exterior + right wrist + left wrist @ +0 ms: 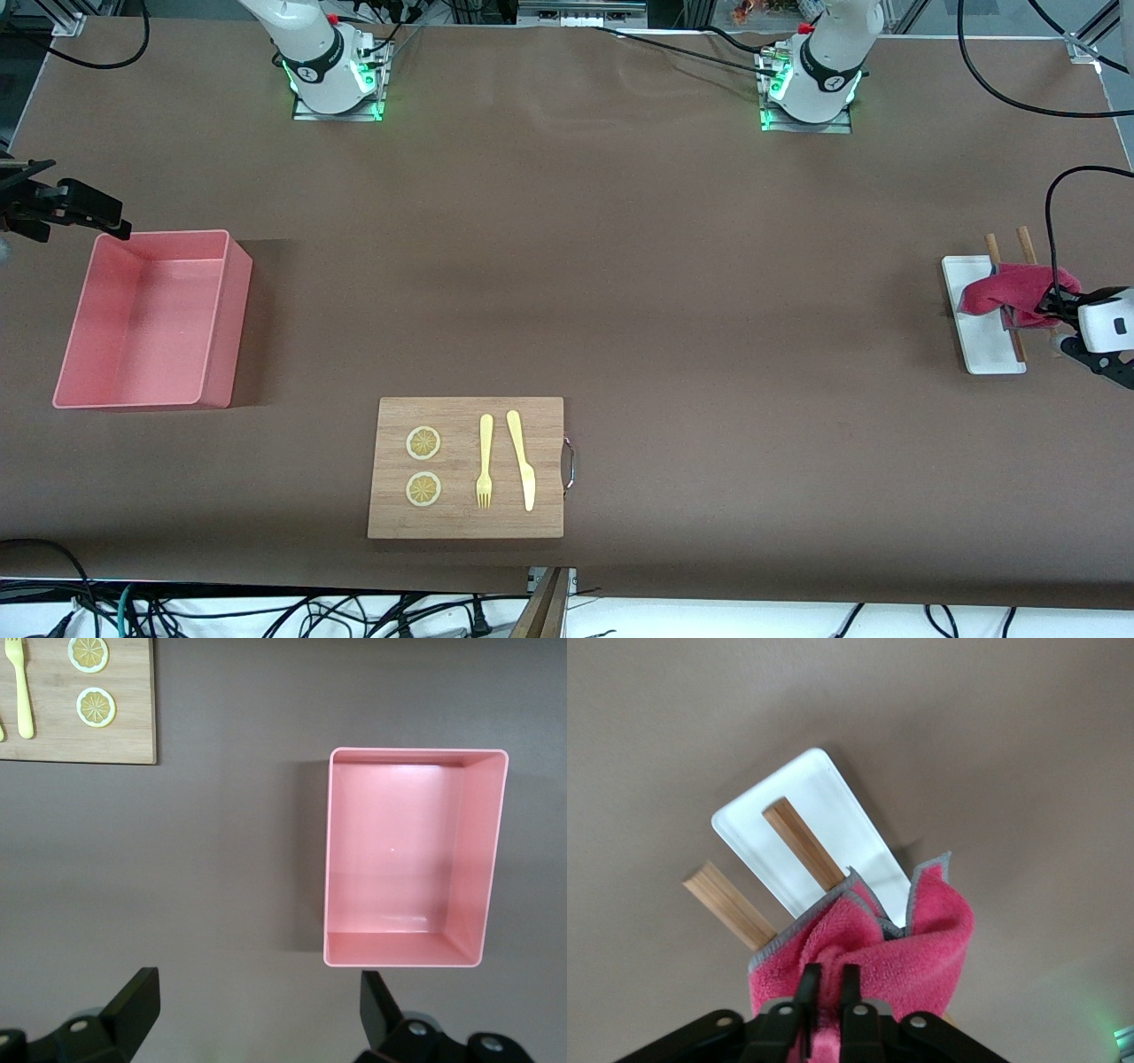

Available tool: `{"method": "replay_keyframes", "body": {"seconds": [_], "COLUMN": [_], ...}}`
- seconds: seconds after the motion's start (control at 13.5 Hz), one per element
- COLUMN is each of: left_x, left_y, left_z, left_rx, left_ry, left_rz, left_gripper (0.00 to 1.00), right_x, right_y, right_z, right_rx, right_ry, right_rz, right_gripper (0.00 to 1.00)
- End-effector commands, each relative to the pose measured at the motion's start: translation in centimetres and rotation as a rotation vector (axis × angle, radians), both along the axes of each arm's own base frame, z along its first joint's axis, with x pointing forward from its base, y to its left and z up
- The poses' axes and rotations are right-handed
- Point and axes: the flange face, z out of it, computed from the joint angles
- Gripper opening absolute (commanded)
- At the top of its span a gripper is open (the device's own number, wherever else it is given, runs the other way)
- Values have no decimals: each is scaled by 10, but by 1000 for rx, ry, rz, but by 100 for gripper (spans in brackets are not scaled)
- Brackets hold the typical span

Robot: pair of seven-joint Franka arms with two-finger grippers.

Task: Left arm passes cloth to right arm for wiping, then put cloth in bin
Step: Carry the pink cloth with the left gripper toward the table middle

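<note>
Jaws of the left gripper [825, 1001] are pressed together, pinching the cloth [868, 948], which hangs bunched over the white tray [979, 319] and two wooden sticks [802, 843] at the left arm's end of the surface [620, 266]. Right gripper [257, 1005] waits with jaws spread wide, over bare surface just beside the bin [151, 319]. A board [466, 467] with fork, knife and lemon slices lies well apart. No writing is readable.

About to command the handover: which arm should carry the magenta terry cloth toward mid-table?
Left. The left gripper is shut on the magenta terry cloth over the white tray; the right gripper waits open by the salmon-pink tub.
</note>
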Motion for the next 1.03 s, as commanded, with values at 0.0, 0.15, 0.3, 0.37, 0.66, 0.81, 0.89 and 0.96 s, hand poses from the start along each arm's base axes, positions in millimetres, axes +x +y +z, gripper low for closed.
{"method": "replay_keyframes", "body": {"seconds": [0.0,0.15,0.3,0.37,0.66,0.81,0.89,0.96], "left_x": [20,34,46,53,61,61,59,54], "left_y": [-17,-58,-106,-139,-258,-316,-360,-410], "left_z": [33,58,88,103,115,122,128,134], "left_rx": [-42,-89,-107,-141,-391,-481,-515,-518], "left_ry": [-43,-33,-19,-28,32,135,212,288], "left_rz": [-19,-15,4,23,306,533,633,714], "left_gripper": [0,0,0,0,0,0,0,0], "right_x": [-1,-1,-1,-1,6,8,8,7], "right_y": [0,-1,-1,-1,-3,-3,-3,-3], "right_z": [1,1,1,1,-10,-13,-13,-14], "right_rx": [15,14,13,13,7,7,7,6], "right_ry": [-6,-8,-8,-8,-3,2,3,8], "right_rz": [0,-2,-2,-2,-2,-2,-2,-2], "right_gripper": [100,100,100,100,100,100,100,100]}}
